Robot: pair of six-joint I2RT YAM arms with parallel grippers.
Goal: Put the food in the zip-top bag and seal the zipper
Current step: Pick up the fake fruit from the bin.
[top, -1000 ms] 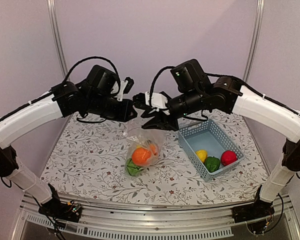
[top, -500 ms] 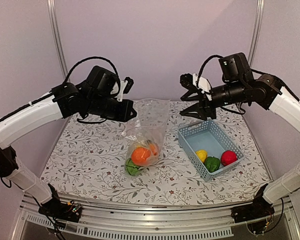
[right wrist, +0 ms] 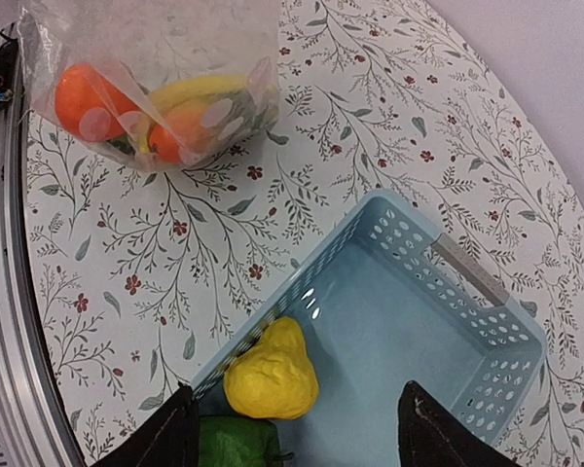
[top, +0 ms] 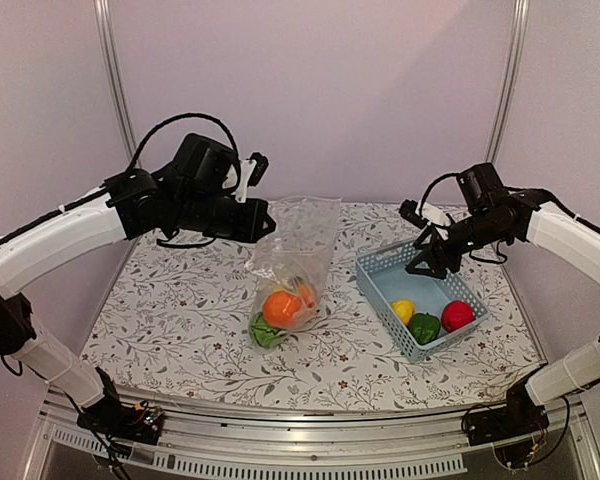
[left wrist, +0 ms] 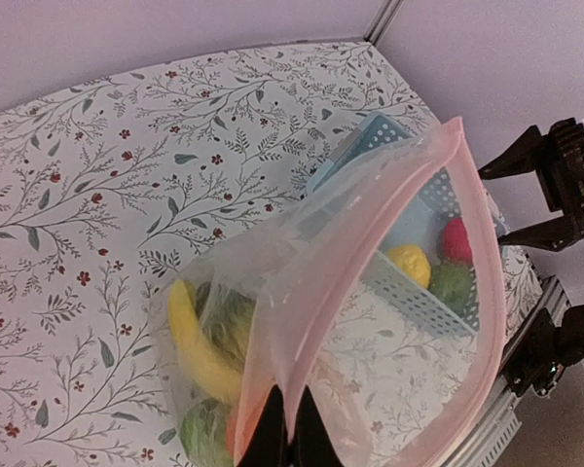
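Bag (top: 298,255) stands at mid-bench, with its base resting on the bench (top: 170,300) and its top held up by the left pincer (top: 265,224). That pincer is clamped tight on the rim of the mouth, at its left side in the overhead view. The left wrist view shows both fingertips pinched together on the plastic.

Status of the zipper (left wrist: 486,292): unsealed. The two pink sides bow well apart and the mouth gapes.

Contents noted inside:
- an orange (top: 280,308)
- a banana (left wrist: 197,345)
- a green piece (top: 264,333) at the base
- an orange-coloured item just beside the orange, kind not determined

To the right, apart from the pouch, sits the basket (top: 378,295). All three items in it lie at its near end:
- the lemon (top: 403,310)
- the pepper (top: 424,327), touching the lemon
- the apple (top: 457,315), just beside the pepper

The right pincer (top: 428,258) is wide, with nothing between its fingers. It hangs above the far half of the basket, angled downward. Its wrist view looks down on the lemon, which appears between the two fingers without contact.
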